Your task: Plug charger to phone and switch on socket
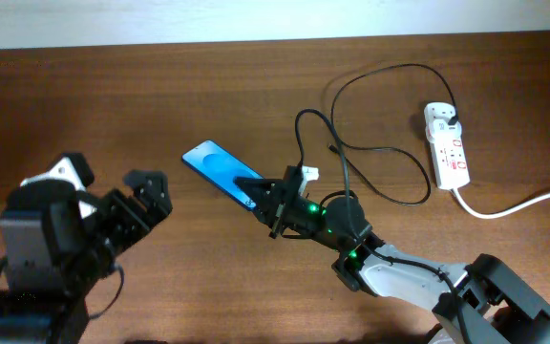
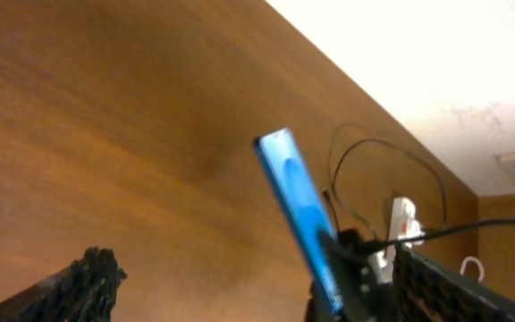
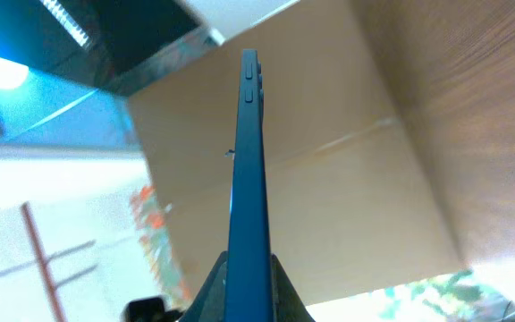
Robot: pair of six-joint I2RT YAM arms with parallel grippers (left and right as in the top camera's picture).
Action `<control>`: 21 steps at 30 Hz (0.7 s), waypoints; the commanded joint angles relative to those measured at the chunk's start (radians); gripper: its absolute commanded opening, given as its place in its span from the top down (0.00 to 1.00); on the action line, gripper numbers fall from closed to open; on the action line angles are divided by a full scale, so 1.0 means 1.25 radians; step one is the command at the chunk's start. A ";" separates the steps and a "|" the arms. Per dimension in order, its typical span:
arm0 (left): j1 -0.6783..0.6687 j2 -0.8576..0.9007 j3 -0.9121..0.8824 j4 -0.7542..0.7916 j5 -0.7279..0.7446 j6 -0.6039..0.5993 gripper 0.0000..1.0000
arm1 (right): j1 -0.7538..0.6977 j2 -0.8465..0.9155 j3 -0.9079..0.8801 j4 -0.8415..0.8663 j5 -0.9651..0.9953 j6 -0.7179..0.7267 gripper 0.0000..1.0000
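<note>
Centrally, right tool pinches one end of the phone at mid surface; left tool spread, well apart; charger loops beside the phone, plug at socket.

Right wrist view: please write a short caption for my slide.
Right gripper clamps the phone, seen edge-on, side buttons visible.

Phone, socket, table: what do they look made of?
Phone: glossy glass front, going by the reflective blue screen; frame unclear. Socket: smooth white plastic, probably, with a moulded body. Table: brown wood or laminate, satin, visible grain.
</note>
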 commanded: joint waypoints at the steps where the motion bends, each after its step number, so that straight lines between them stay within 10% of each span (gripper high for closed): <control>1: 0.005 -0.001 0.005 -0.067 -0.050 0.024 0.01 | 0.002 -0.012 0.013 0.131 -0.043 0.023 0.96; 8: 0.005 0.095 0.002 -0.122 0.133 -0.313 0.09 | 0.002 -0.012 0.013 -0.127 -0.143 0.023 0.96; 21: -0.117 0.409 0.002 0.044 0.175 -0.429 0.20 | -0.075 -0.012 0.016 -0.143 -0.231 0.023 0.96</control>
